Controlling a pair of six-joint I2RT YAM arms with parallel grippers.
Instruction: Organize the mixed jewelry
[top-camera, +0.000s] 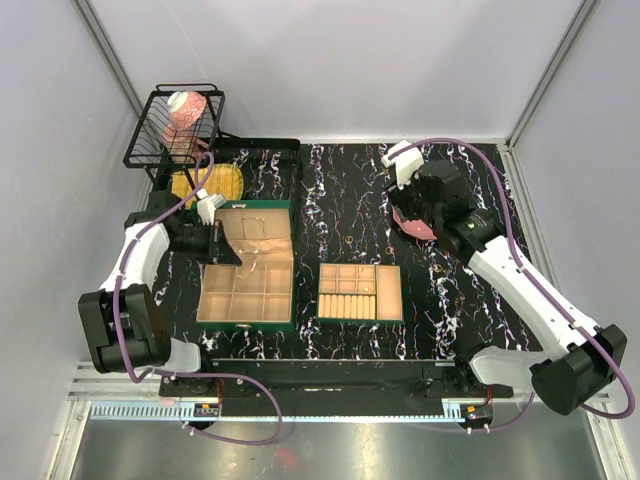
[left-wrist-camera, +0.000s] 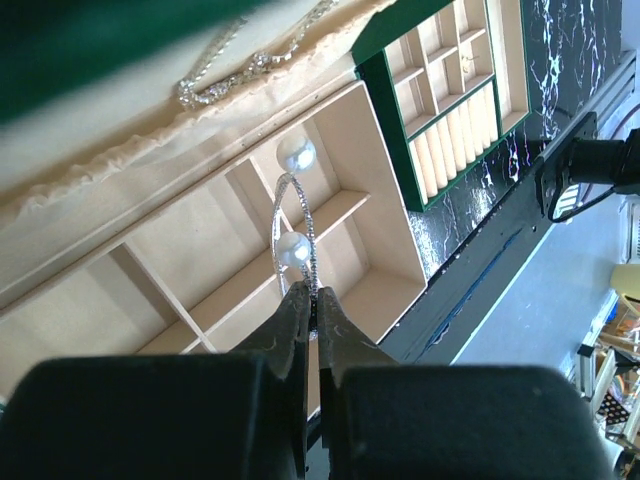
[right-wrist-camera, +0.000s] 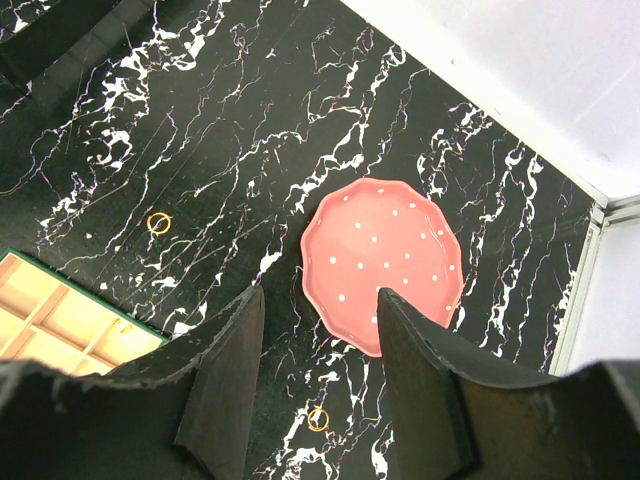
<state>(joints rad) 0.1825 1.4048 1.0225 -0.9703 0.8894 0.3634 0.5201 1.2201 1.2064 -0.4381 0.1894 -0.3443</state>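
**Left pincer clamps a pearl hoop over the big box; right pincer stands apart above the pink plate**

A black table (top-camera: 340, 170) veined with white carries everything. On its left half lies the large green box (top-camera: 225, 305), open, with beige compartments in the near half and a padded lid in the far half. A silver chain (left-wrist-camera: 250, 65) is draped across the lid lining. Near the table's middle, just right of the large box, sits the small green box (top-camera: 345, 278), also divided into beige cells, with a row of ridged slots along its near side. A black wire basket (top-camera: 150, 140) stands at the far left corner.

The pink white-dotted plate (right-wrist-camera: 385, 250) lies on the right half of the table, largely under the right arm in the overhead view. The right gripper (right-wrist-camera: 318, 300) hangs above the plate's far-left edge, its jaws apart and holding nothing.

The left gripper (left-wrist-camera: 312, 305) is over the large box, its jaws pressed together on the pearl-tipped silver hoop (left-wrist-camera: 294, 249), a thin sparkling wire loop with a white bead at each end, held above the compartment dividers.

Three gold rings lie loose on the bare table. One gold ring (right-wrist-camera: 159, 223) is between the small box and the plate, a second gold ring (right-wrist-camera: 318, 419) sits just beside the plate's near rim, and a third lies just beyond the small box.
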